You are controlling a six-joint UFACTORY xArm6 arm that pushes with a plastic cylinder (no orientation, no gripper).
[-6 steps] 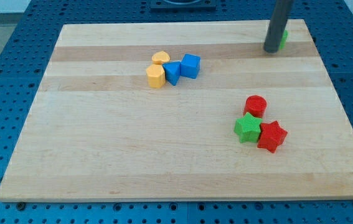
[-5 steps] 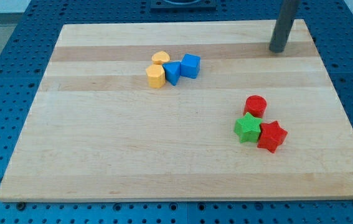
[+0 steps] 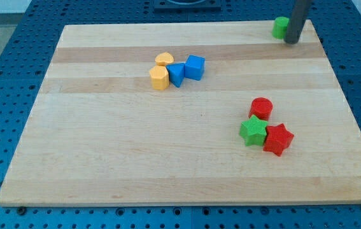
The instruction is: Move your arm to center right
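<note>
My tip rests on the wooden board near its top right corner. A green block sits just to the left of the rod, partly beside it. A red cylinder, a green star and a red star cluster at the view's lower right, well below my tip. Two yellow blocks, a heart-like one and a hexagonal one, and two blue blocks, one and a cube, cluster at upper centre, far left of my tip.
The board lies on a blue perforated table. The board's right edge runs close to the right of my tip. A dark robot base shows at the view's top.
My tip has moved to the right and slightly up along the board's top edge. The green block, hidden behind the rod before, now shows to its left.
</note>
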